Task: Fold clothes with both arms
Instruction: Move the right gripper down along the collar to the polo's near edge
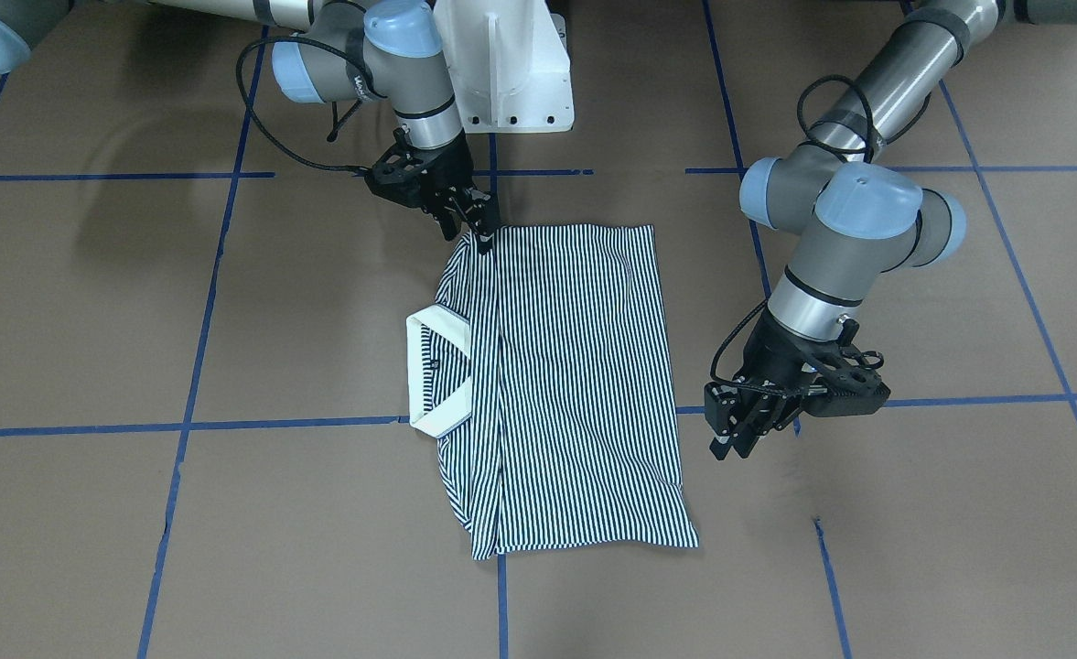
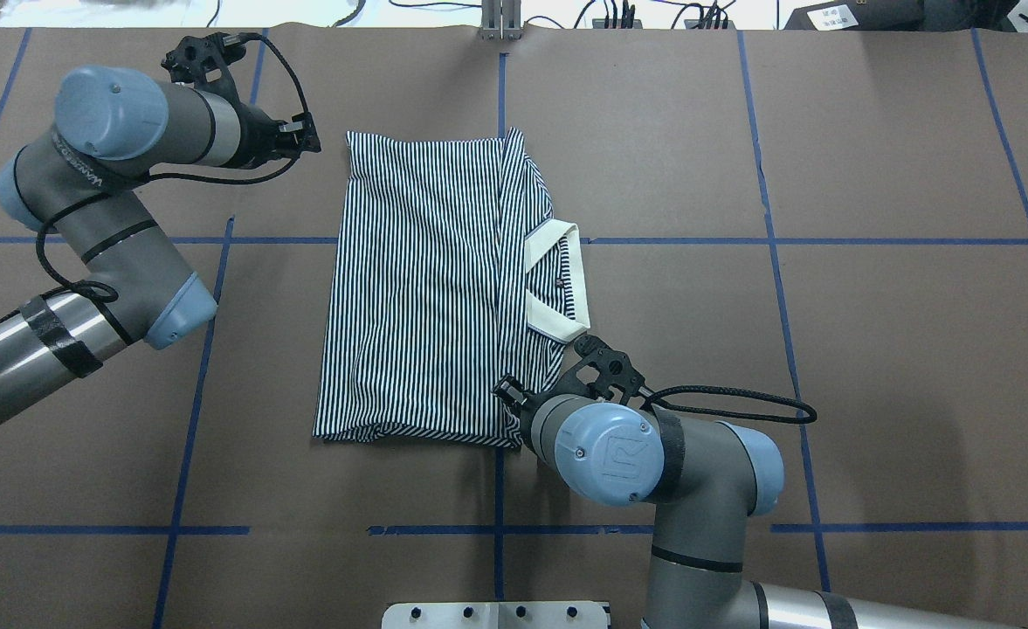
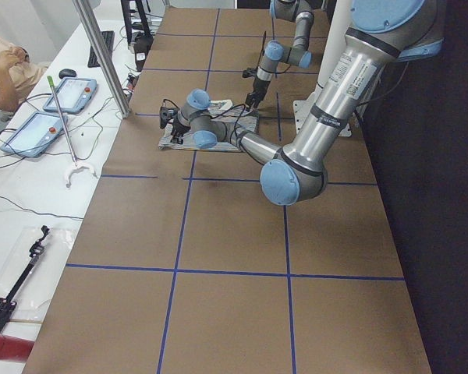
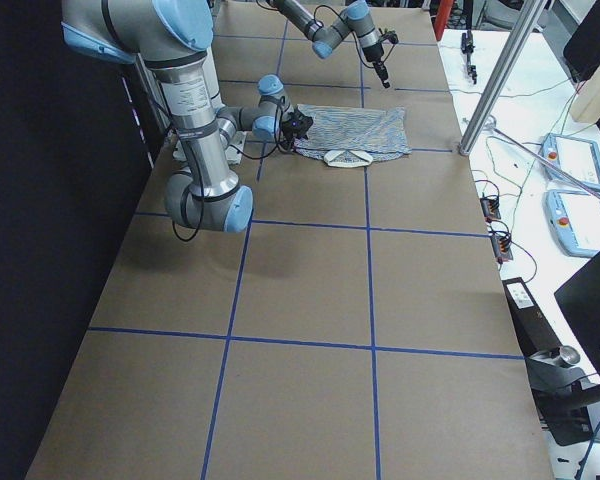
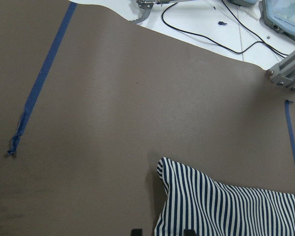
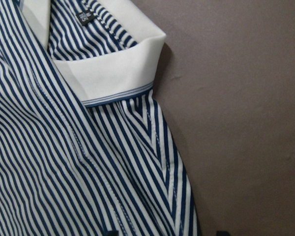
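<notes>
The navy-and-white striped polo shirt [image 1: 575, 384] lies flat on the brown table, folded into a rough rectangle, with its cream collar [image 1: 442, 375] sticking out on my right side. It also shows in the overhead view [image 2: 426, 288]. My right gripper [image 1: 481, 236] is low at the shirt's near right corner. In the right wrist view its jaws stand apart over the shirt's edge [image 6: 88, 147], below the collar [image 6: 118, 73]. My left gripper [image 2: 311, 140] hovers open and empty just outside the shirt's far left corner [image 5: 187, 187].
The white pedestal base [image 1: 511, 73] stands at the table's near edge. Blue tape lines [image 2: 496, 240] cross the brown table. A metal post [image 2: 500, 22] rises at the far edge, with cables and tablets [image 3: 39, 125] on the bench beyond. A person [image 3: 4, 66] sits there.
</notes>
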Robot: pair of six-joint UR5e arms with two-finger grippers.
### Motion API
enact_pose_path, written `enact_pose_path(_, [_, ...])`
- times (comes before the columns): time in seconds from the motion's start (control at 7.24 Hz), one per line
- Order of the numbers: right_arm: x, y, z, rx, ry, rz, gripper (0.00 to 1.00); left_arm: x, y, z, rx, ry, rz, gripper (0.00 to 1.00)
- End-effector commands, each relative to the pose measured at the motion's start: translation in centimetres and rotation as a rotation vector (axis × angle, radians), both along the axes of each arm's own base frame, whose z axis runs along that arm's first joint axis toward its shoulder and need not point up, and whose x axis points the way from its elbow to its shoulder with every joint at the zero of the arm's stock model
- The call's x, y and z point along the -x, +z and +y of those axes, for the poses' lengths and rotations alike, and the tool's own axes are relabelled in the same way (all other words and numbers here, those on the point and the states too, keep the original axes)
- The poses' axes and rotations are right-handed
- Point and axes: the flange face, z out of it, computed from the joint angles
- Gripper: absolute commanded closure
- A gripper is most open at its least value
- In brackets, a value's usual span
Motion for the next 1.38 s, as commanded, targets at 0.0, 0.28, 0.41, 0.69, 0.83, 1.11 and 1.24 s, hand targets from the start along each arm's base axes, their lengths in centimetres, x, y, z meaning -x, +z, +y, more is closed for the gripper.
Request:
enact_pose_path(0.0, [0.3,0.3,0.1,0.021,0.012,-0.001,0.71,0.1,-0.1,0.0,-0.001,-0.001,0.001,0.6])
enact_pose_path(0.28, [0.3,0.1,0.1,0.022,0.013,-0.004,1.0,0.1,0.0,0.0,0.0,-0.001,0.0,0.6])
enact_pose_path(0.41, [0.3,-0.2,0.1,0.02,0.01,-0.01,1.0,0.1,0.0,0.0,0.0,-0.001,0.0,0.6])
enact_pose_path(0.69, [-0.9,-1.2,-0.1,0.009,0.01,-0.033,1.0,0.2,-1.0,0.3,0.017,-0.016,0.032,0.6])
enact_pose_path(0.83, [-3.0,-0.9,0.1,0.006,0.012,-0.046,1.0,0.1,-3.0,1.5,0.084,-0.038,0.075,0.6])
enact_pose_path(1.11, [-6.6,0.3,1.6,0.003,0.008,-0.058,1.0,-3.1,-4.4,13.4,0.213,0.04,0.209,0.6])
enact_pose_path(1.24, [-6.6,0.4,1.7,0.004,0.007,-0.057,1.0,-4.9,-4.7,17.8,0.289,0.063,0.243,0.57])
